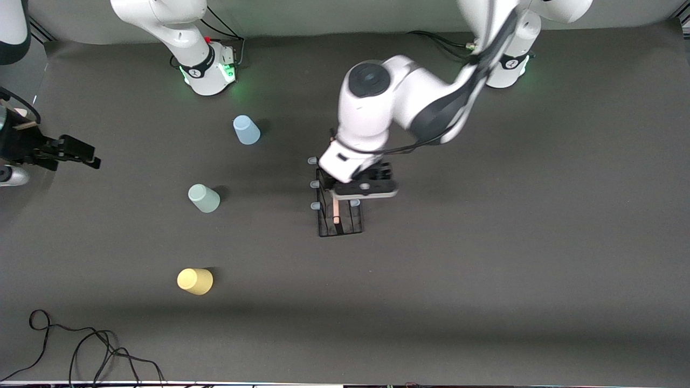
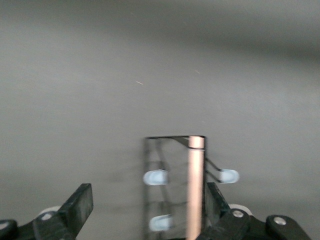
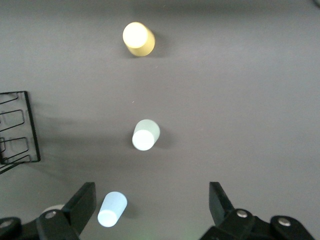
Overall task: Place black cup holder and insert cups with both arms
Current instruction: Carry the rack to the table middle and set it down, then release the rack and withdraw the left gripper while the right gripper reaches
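The rack [image 1: 339, 213] stands mid-table; the left gripper [image 1: 362, 186] hangs over its rod [image 2: 195, 190], jaws wide, holding nothing. It should rise straight, clearing the pegs. The right gripper [image 3: 150, 210] waits open, empty, over the cups [image 1: 204, 198].

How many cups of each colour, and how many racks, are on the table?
Blue cup: 1
Green cup: 1
Yellow cup: 1
Black rack: 1
Total: 4
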Robot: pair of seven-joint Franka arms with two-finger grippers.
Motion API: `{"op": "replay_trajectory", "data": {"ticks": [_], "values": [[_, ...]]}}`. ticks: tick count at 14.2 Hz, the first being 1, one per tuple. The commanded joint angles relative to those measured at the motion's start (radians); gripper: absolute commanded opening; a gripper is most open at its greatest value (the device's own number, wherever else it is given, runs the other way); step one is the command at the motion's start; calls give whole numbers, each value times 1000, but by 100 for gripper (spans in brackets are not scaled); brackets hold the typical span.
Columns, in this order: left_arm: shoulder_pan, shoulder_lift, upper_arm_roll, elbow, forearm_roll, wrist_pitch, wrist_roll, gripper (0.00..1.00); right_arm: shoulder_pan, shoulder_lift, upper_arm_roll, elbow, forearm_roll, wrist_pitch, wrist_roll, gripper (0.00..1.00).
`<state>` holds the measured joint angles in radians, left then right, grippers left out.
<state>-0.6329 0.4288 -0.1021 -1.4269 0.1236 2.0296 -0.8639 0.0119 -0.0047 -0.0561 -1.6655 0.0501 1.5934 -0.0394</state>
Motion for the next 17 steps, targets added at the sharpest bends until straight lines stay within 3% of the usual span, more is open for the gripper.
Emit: {"op": "replay_trajectory", "data": {"ticks": [1,5,7,10,12,17], "values": [[112,-154,-7,-47,-40,-158,162,100,74,-127,-4,-202,24,107,86,100],[338,-353,-4,-225,-64,-175,416,100,142,-308,-4,-520,7,307,134,100],[450,-415,-4,-282,-79,-204,555,100,142,-313,-4,-591,-31,384,122,100],[617,-534,-1,-392,-84,-258,788,100,138,-217,-5,-637,-64,543,101,100],[686,-573,2,-422,-85,-269,832,100,138,-120,-7,-652,-64,637,67,100],[679,-552,1,-390,-131,-276,835,100,143,55,-5,-763,-64,945,67,100]]}}
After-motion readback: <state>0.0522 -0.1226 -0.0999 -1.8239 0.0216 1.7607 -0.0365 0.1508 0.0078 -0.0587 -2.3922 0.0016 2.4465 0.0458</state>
